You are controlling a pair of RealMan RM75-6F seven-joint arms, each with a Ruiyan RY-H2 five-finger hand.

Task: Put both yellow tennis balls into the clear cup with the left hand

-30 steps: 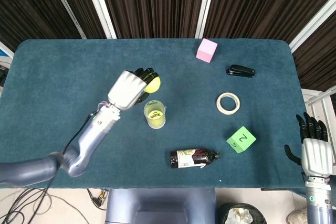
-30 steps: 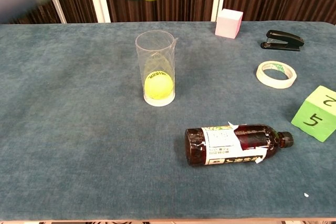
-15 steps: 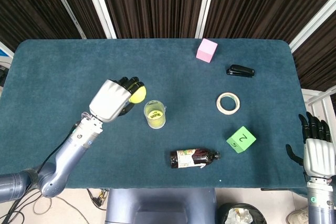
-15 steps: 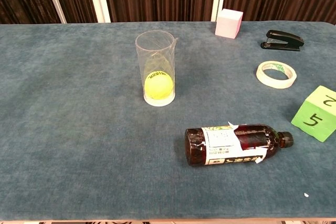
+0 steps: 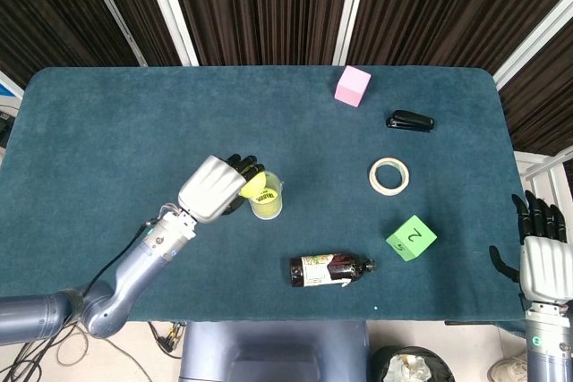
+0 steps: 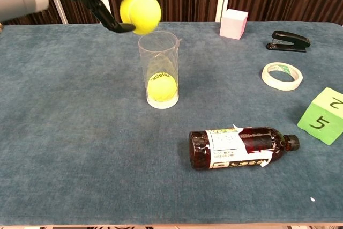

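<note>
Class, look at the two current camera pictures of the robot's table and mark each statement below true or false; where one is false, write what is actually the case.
1. One tennis ball already lies at the bottom of the clear cup. True.
2. The left hand holds a second tennis ball just above the cup's rim. True.
3. The brown bottle stands upright beside the cup. False: it lies on its side, nearer the front edge.
4. The right hand holds the tape roll. False: it holds nothing, off the table's right end; the roll lies on the cloth.
5. The pink block sits near the far edge. True.
</note>
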